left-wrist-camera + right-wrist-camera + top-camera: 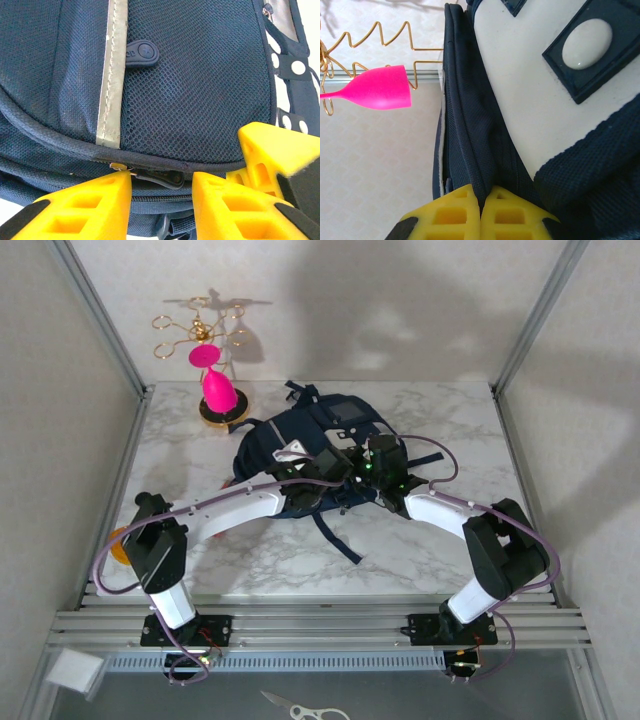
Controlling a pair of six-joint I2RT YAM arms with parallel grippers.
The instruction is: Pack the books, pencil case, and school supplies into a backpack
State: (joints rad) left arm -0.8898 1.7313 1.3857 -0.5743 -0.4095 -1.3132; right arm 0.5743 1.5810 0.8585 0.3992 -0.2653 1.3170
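The backpack lies flat in the middle of the marble table, and both arms reach in over its central part. The left gripper sits at the bottom of its wrist view with its jaws apart, either side of the zip pull on the seam below the mesh pocket. The gap is little wider than the pull, and I cannot tell whether the pads are on it yet. That placement suits drawing the zip along its track.

The right gripper is closed tight, its tips meeting on a fold of navy fabric at the backpack's edge, beside the pale front patch. I judge it is pinching the cloth to keep the seam taut, so the zip runs instead of bunching. One of its yellow fingers shows at the right of the left wrist view, just beside the same seam.

An orange piece lies at the left edge of the top view, near the left arm's shoulder and well apart from the backpack. A pink goblet and a gold wire stand are at upper left.
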